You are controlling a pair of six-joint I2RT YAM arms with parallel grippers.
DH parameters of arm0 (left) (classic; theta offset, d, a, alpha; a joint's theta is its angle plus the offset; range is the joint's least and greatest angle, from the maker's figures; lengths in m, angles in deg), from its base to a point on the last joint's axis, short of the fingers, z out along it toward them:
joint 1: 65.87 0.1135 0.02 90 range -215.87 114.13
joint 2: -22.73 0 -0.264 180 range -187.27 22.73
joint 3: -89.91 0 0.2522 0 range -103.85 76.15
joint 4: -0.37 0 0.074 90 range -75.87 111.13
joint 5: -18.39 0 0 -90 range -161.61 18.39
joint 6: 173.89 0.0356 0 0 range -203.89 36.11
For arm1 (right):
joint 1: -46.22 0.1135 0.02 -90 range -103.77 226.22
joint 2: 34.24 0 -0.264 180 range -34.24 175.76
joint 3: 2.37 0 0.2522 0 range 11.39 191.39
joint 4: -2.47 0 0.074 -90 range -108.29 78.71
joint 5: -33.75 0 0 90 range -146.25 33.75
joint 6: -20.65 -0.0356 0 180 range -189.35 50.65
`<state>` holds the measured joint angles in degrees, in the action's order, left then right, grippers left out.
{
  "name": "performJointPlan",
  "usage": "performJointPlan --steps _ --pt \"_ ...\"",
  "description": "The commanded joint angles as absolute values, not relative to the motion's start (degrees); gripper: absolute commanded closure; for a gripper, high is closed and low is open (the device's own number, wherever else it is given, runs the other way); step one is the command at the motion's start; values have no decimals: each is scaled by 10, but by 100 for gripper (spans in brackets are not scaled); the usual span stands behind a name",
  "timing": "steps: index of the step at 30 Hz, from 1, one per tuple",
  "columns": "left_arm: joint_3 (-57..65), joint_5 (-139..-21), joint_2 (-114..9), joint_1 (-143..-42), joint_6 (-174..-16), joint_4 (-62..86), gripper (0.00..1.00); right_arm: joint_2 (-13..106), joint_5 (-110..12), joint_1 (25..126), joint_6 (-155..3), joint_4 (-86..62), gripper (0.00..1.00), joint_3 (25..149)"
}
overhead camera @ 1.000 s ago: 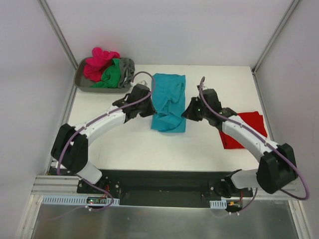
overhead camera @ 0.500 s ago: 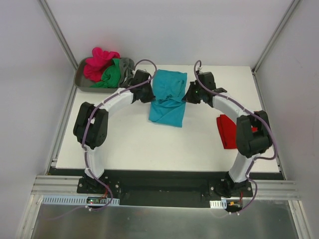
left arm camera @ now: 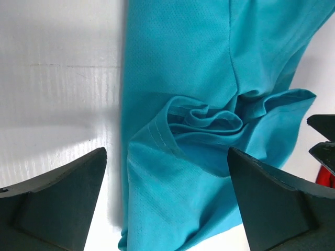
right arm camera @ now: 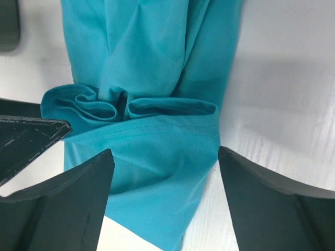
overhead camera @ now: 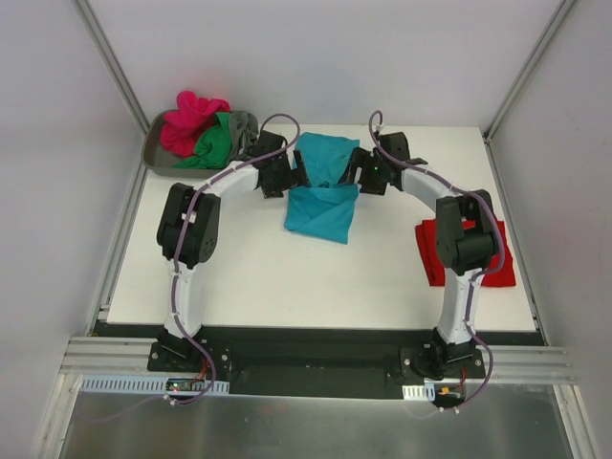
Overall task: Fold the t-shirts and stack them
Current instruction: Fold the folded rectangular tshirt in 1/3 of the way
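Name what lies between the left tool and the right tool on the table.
The teal t-shirt, partly folded, fills the stretch between the left tool and the right tool. The top external view shows it.

Light was bright and even, soft-shadowed, with the white table (left arm camera: pixel 57 104) glaring in the left wrist view's left half (near fingers (left arm camera: pixel 52 209) blurred).

- The top view looks down from above and behind the arm bases (overhead camera: pixel 182 349), far enough to show the whole table (overhead camera: pixel 249 277).
- The left wrist view looks down, very near, between the left fingers (left arm camera: pixel 57 204) at the teal shirt (left arm camera: pixel 183 78).
- The right wrist view does the same from the opposite side, between the right fingers (right arm camera: pixel 272 204).
- All three views share the fold of the teal shirt.
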<state>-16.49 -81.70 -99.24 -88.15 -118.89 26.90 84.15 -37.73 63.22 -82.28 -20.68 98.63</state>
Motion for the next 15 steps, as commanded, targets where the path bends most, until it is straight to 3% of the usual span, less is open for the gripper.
performJointPlan --steps 1,8,15 --pt "-166 -825 -923 -881 -1164 264 1 771 -355 635 -770 -205 12 986" --pt "-18 -802 -813 -881 -1188 259 1 700 -347 685 -734 -219 6 916" --pt "155 -762 -690 -881 -1213 249 1 814 -233 748 -780 -198 6 1018"
